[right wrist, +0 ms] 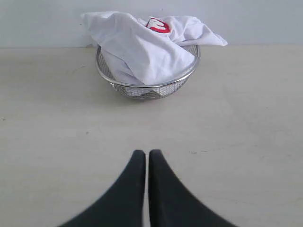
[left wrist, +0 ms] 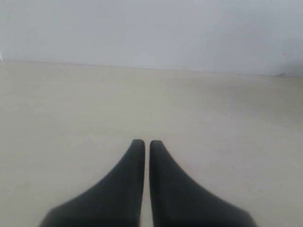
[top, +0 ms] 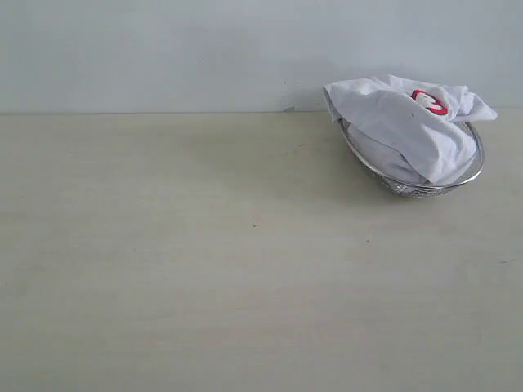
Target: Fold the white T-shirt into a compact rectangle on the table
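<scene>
The white T-shirt [top: 409, 122] lies crumpled in a silver wire-mesh basket [top: 425, 188] at the back right of the table [top: 204, 261], a scrap of red lettering [top: 429, 101] showing on top. The right wrist view shows the same T-shirt [right wrist: 142, 47] piled in the basket [right wrist: 147, 89], well ahead of my right gripper [right wrist: 147, 153], which is shut and holds nothing. My left gripper [left wrist: 147, 143] is shut too, over bare table [left wrist: 71, 118], with the shirt out of its view. Neither gripper appears in the exterior view.
A pale wall [top: 163, 49] rises behind the table's far edge. The basket stands close to that edge. The tabletop stretches wide to the left of and in front of the basket.
</scene>
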Tool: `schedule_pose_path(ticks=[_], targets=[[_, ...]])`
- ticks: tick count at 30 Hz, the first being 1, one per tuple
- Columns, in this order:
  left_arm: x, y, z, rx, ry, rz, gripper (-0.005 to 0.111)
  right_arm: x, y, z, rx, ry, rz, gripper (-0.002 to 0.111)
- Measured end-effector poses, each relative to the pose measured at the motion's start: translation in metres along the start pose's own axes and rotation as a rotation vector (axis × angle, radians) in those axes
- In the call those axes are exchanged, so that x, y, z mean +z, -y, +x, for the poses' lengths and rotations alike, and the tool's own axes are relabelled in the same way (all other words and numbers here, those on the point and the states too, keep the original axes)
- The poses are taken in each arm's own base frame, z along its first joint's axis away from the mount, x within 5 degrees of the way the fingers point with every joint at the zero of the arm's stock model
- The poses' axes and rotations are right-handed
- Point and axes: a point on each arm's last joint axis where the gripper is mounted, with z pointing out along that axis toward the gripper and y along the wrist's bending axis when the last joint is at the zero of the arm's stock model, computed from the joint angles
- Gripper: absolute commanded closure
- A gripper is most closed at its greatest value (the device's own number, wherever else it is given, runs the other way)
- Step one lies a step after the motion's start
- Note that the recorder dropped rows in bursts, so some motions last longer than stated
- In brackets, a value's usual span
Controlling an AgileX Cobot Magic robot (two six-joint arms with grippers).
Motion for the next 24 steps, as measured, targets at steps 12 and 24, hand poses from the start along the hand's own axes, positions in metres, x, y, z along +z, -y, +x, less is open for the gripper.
schedule_pose_path(ticks=[12,24], targets=[[0.0,0.0,0.0,0.0,0.0,0.0,0.102,0.0,0.0,0.0,0.0,0.0,0.0,0.109],[0.0,0.0,0.0,0.0,0.0,0.0,0.102,-0.004,0.0,-0.026,-0.214,0.29,0.036,0.109]])
